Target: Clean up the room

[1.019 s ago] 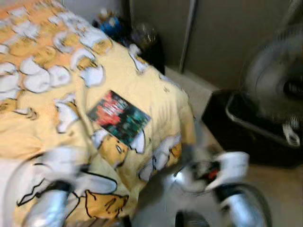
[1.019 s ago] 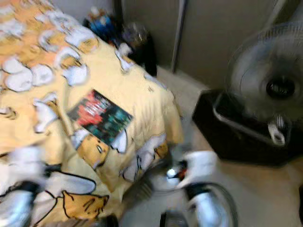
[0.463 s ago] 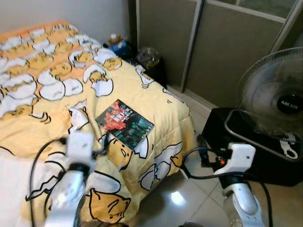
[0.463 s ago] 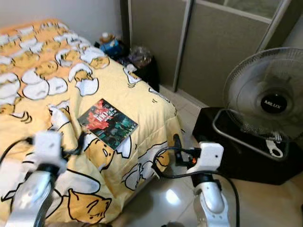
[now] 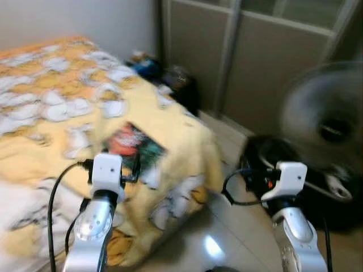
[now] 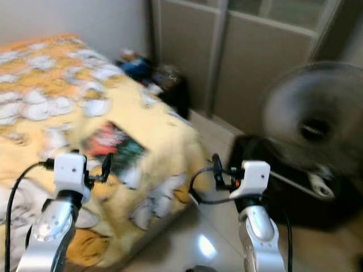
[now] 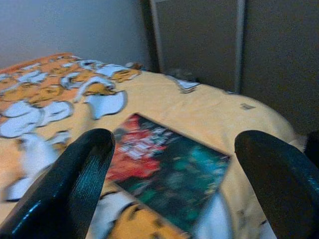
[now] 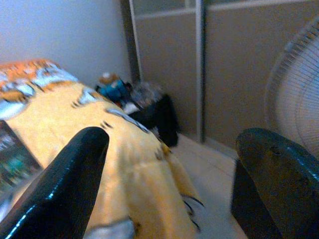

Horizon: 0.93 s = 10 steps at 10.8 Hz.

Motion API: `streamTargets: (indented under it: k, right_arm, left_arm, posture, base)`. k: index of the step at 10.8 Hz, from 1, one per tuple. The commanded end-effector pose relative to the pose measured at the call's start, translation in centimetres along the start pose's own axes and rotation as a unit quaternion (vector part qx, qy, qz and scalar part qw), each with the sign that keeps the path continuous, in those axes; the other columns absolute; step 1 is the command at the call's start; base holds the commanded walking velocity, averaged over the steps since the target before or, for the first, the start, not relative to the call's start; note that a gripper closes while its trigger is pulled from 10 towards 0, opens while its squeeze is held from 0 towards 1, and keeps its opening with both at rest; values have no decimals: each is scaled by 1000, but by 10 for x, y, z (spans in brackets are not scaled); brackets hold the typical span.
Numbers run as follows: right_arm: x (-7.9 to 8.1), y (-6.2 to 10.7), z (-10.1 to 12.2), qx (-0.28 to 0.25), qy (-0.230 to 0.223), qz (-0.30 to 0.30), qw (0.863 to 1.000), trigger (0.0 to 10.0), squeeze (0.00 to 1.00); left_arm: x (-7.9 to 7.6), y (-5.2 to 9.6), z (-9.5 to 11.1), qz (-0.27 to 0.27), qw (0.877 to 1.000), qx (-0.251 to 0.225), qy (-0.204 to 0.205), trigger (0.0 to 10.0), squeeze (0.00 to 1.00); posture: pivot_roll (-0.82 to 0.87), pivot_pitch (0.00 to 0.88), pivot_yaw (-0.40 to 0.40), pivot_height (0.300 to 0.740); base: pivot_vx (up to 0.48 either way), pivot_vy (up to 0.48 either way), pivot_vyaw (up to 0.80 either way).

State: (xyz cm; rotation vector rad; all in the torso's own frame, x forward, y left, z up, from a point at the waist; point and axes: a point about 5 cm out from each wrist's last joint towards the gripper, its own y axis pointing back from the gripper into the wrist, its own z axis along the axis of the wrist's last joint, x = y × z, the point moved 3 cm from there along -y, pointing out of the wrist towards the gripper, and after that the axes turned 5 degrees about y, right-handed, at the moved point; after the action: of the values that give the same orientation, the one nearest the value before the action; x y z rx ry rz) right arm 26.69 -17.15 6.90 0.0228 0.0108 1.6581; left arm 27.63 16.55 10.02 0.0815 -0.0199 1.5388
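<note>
though the head views are blurred, we can make out a bed (image 5: 51, 113) w/ a yellow-orange duvet printed w/ white egg cartoons, taking up the 9 o'clock side of the scene. a book (image 7: 167, 172) w/ a red and teal cover lies flat on the duvet near the bed's foot corner; it shows sharper in the left wrist view. our left gripper (image 7: 174, 199) is raised over the bed edge, just short of the book, fingers (image 7: 70, 189) wide apart w/ nothing between them. our right gripper (image 8: 169, 184) is up over the floor gap at about 3 o'clock of the bed corner, fingers (image 8: 60, 189) also spread wide and empty, pointing toward the far end of the bed. a standing fan (image 6: 309, 122) sits at 2 o'clock on a black base (image 6: 266, 170), close to the right arm. a dark nightstand (image 8: 154, 112) w/ small clutter on top stands at 12 o'clock, at the bed's far corner by the sliding panels (image 5: 266, 62). pale shiny floor tiles (image 6: 195, 241) lie between bed and fan.
</note>
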Motion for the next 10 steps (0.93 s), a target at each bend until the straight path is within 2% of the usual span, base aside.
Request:
streamTargets:
  k: [1,3,6,7,9,10]
  right_arm:
    - [2,-5,3,-5,4,8,1000,10000,0]
    - [2,-12,5,-6,14,19,1000,10000,0]
    - [3,-16,4,-6,11,15,1000,10000,0]
    - [5,-18,2,-4,12,16,1000,10000,0]
    - [7,-21,4,-6,20,21,1000,10000,0]
    - [7,-24,4,-5,27,18,999,10000,0]
  left_arm:
    - [7,2,-10,20,1000,19,8,10000,0]
    - [7,-6,-12,34,998,27,34,10000,0]
    - [1,-20,-17,33,999,33,23,10000,0]
    - [-4,-28,-10,17,1000,18,8,10000,0]
    - [-9,-30,-8,6,1000,12,4,10000,0]
    - [-9,-31,-6,3,1000,4,-6,10000,0]
  posture:
    - [-95,0,34,708]
    - [-111,0,33,708]
    - [-136,0,52,712]
    - [-136,0,54,712]
    - [-127,0,48,712]
    - [-127,0,48,712]
  base:
    - [296,-375,600]
    - [383,-287,569]
    - [0,0,0]
    - [0,0,456]
    - [0,0,781]
    - [0,0,0]
